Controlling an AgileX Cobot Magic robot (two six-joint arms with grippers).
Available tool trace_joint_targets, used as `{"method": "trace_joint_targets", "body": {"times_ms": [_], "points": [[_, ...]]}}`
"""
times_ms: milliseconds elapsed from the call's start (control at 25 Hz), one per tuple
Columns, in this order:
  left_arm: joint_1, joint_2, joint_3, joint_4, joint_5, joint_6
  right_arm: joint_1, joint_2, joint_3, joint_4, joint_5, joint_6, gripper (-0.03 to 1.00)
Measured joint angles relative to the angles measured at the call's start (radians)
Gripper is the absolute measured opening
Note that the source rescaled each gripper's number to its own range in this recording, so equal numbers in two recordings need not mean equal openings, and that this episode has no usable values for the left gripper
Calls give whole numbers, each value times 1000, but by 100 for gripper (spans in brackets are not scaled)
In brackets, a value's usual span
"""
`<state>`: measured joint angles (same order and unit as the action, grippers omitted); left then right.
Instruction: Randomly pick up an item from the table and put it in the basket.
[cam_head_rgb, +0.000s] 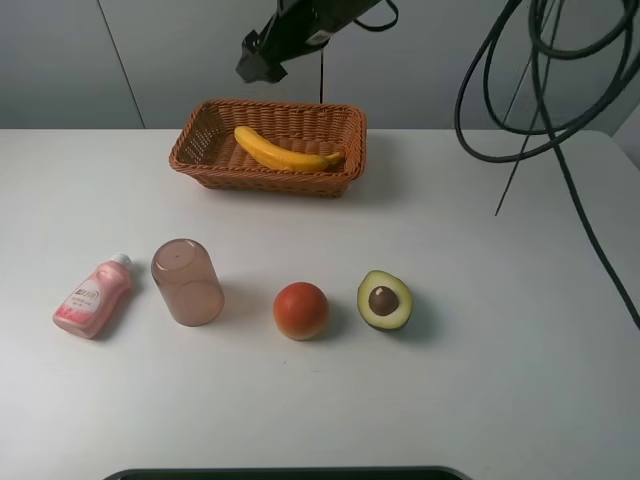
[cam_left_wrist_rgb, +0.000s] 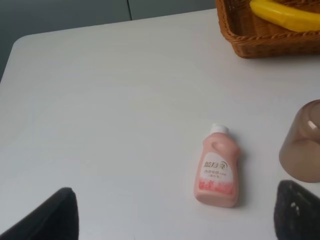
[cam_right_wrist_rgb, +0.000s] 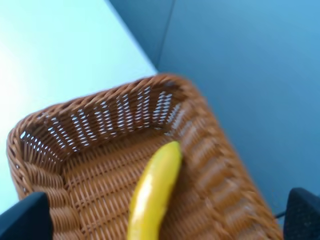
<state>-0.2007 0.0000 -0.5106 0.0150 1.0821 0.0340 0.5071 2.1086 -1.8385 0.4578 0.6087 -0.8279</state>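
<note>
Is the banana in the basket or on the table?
In the basket: the banana lies on its woven floor, inside the rim.

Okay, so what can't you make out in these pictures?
Banana: right wrist view blurred, frame edge cuts it off.
Bottle label: too small in the high view.
Cup: cut by the left wrist view's edge.
Dark object: mostly cut off at the high view's bottom edge.

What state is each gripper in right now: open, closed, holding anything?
Left gripper: open, holding nothing.
Right gripper: open, holding nothing; the banana lies in the basket beneath it.
</note>
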Motion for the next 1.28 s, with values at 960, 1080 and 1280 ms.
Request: {"method": "trace_joint_targets", "body": {"times_ms": [960, 1080, 1280], "points": [[0, 0, 0, 0, 0, 0, -562, -991, 728, -343, 418, 406, 100], [0, 0, 0, 0, 0, 0, -609, -1137, 839, -343, 417, 409, 100], [0, 0, 0, 0, 0, 0, -615, -1375, 977, -327, 415, 451, 100]]}}
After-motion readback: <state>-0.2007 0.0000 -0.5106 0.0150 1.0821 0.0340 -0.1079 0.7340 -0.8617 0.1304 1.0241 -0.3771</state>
